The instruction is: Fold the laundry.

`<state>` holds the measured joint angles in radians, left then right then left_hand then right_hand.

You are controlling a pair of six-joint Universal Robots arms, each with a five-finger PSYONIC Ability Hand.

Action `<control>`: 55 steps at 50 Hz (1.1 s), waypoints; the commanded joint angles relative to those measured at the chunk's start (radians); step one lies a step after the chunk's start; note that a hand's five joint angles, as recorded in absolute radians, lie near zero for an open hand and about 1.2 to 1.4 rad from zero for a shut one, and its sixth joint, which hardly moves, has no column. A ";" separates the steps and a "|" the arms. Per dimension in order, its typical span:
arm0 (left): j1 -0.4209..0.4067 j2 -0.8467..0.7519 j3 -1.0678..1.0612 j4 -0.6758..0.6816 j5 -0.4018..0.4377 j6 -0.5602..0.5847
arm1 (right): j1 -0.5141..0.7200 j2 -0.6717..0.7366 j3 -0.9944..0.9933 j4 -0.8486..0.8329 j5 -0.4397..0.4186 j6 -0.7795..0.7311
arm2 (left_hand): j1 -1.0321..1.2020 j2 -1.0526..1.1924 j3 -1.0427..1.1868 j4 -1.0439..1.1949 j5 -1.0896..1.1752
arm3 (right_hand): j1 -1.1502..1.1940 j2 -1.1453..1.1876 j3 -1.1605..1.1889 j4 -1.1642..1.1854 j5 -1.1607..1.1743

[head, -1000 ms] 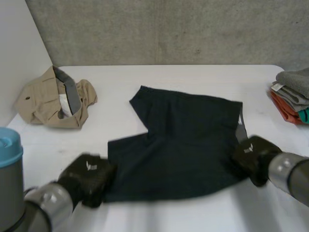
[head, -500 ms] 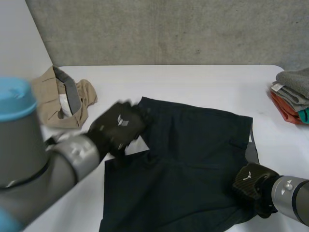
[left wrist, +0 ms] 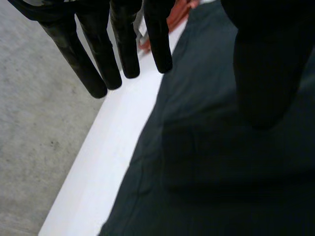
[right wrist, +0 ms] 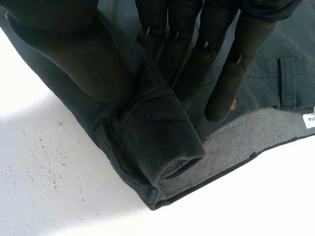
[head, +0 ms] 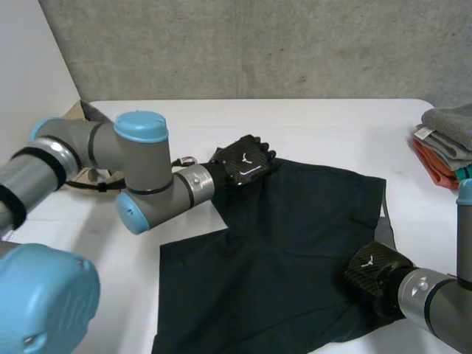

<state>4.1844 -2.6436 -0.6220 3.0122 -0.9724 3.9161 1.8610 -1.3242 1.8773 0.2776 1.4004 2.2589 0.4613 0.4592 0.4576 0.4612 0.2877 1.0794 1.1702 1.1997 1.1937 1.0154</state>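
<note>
— Pale bench (head: 310, 122) under a grey concrete wall (head: 258, 44). Where does the laundry stand?

— The dark shorts (head: 295, 236) lie opened out in the middle of the bench. The waistband is towards the robot's right and the two legs splay to its left. I can make out no fold in them yet.

— And the hands?

— The right hand (head: 371, 267) is at the near corner of the waistband. Its thumb and fingers (right wrist: 172, 54) pinch a bunched roll of the cloth, and the grey inner side is turned out beneath it. The left hand (head: 245, 162) is over the end of the far leg. Its fingers (left wrist: 125, 44) are straight and spread, reaching past the cloth's edge over bare bench. Nothing is held between them and the thumb.

— So only one corner is gripped?

— Yes. I'd judge this piece to be at its start: it is spread out with one corner held. The far leg has yet to be taken, and every fold is yet to be made.

— Anything else about?

— A stack of folded clothes (head: 446, 133) sits at the bench's right edge and looks like finished work. A tan garment (head: 72, 112) lies crumpled at the far left, partly behind the left arm. It is unfolded, so that remains too.
</note>
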 commanded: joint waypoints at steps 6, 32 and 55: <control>0.025 -0.102 0.084 -0.070 -0.022 0.115 | -0.022 0.019 -0.006 -0.024 0.008 0.001 | 0.632 0.634 0.635 0.632 0.631 | 0.317 0.226 0.197 0.203 0.206; 0.025 0.191 -0.266 0.184 -0.080 -0.052 | 0.003 0.013 0.000 -0.024 0.011 0.002 | -0.079 -0.077 -0.076 -0.079 -0.080 | 0.317 0.226 0.197 0.203 0.206; 0.006 -0.127 0.145 -0.075 0.024 0.108 | -0.033 0.023 -0.007 -0.028 0.008 0.002 | -0.002 0.000 0.002 -0.002 -0.003 | 0.317 0.226 0.197 0.203 0.206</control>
<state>4.1895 -2.7356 -0.5232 2.9801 -0.9519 3.9998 1.8391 -1.3044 1.8733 0.2523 1.4088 2.2611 0.2952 0.2861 0.2820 0.2828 0.1067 1.0794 1.1702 1.1996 1.1937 1.0160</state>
